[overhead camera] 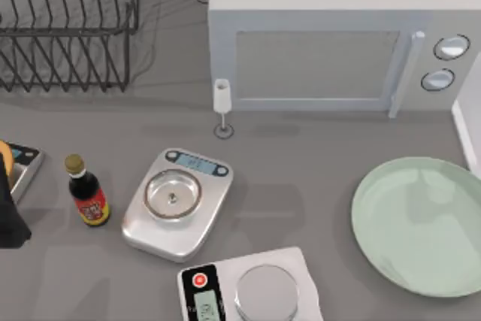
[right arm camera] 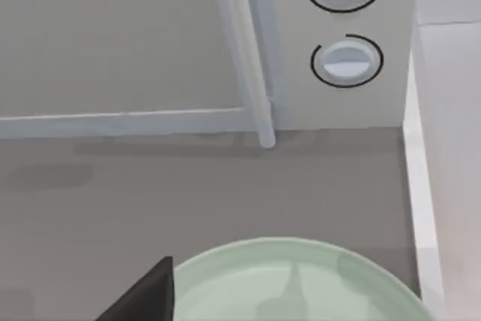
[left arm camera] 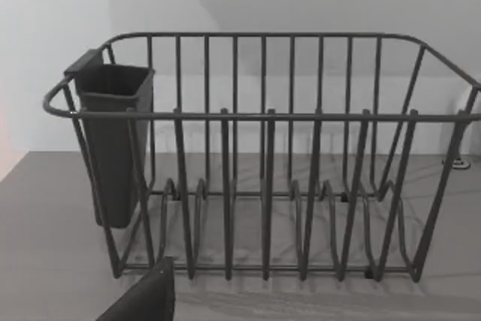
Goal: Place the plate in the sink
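The pale mint-green plate (overhead camera: 421,223) lies flat on the grey table at the right, in front of the microwave's knobs. Its far rim also appears in the right wrist view (right arm camera: 301,283). The sink's thin white rim (overhead camera: 464,137) runs along the right edge, just beyond the plate, and the right wrist view shows that rim (right arm camera: 417,186) too. A dark part of my right gripper (right arm camera: 146,295) shows at the bottom of that view. My left gripper (left arm camera: 143,298) faces the dish rack, and a dark part of my left arm (overhead camera: 10,212) sits at the table's left edge.
A white microwave (overhead camera: 338,35) stands at the back. A black wire dish rack (overhead camera: 68,28) is at the back left. A soy sauce bottle (overhead camera: 86,193), a silver scale (overhead camera: 176,201), a white scale (overhead camera: 248,291) and a small wine glass (overhead camera: 222,107) occupy the middle.
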Robot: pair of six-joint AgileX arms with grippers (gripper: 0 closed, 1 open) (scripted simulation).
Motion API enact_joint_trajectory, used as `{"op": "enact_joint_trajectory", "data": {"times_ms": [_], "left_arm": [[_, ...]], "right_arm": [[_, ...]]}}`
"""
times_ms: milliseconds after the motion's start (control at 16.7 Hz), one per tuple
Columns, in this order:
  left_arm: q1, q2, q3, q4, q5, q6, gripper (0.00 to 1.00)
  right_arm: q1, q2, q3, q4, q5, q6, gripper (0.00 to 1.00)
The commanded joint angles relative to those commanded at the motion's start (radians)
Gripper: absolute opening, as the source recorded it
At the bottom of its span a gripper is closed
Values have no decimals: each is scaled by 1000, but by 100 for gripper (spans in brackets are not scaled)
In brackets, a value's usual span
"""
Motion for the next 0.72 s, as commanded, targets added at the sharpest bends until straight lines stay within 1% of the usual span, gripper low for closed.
{"op": "enact_joint_trajectory", "data": {"times_ms": [480, 720], "left_arm": [[0, 0, 0, 0, 0, 0, 100], [0, 0, 0, 0, 0, 0, 100]], "right_arm": [[240, 818, 572, -454, 0, 246, 100], [330, 1128, 787, -624, 0, 339, 100]]}}
